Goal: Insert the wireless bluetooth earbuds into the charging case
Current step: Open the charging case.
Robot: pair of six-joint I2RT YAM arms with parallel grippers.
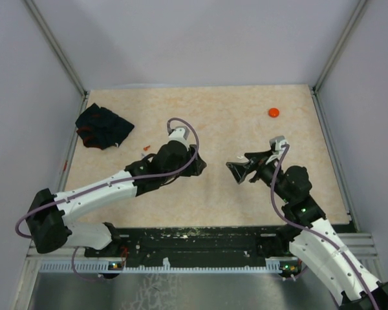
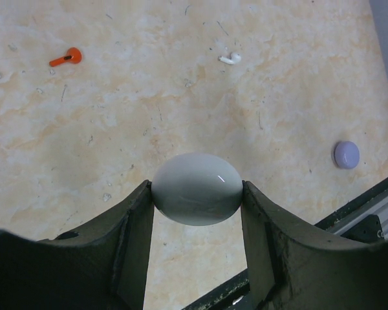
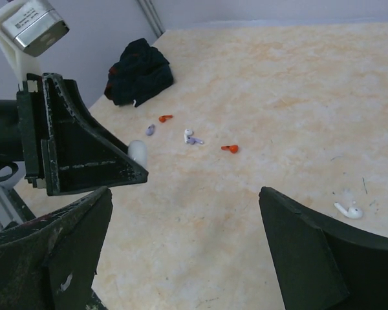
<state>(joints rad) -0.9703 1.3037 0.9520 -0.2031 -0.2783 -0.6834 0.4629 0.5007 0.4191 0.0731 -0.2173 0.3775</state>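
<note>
Left claw (image 2: 197, 192) clamps the white charging case (image 2: 195, 184), white earbud (image 2: 230, 58) lying well beyond its tips.

Black cloth (image 1: 103, 127) at the far left, orange disc (image 1: 273, 112) far right

light: bright, even | shadows: soft | glare: small glint on charging case (image 2: 195, 197) | focus: sharp

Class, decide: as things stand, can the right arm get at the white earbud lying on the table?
Probably yes. The right gripper is open and empty, and the white earbud lies alone on bare tabletop well below its raised fingers, with nothing between them.
</note>
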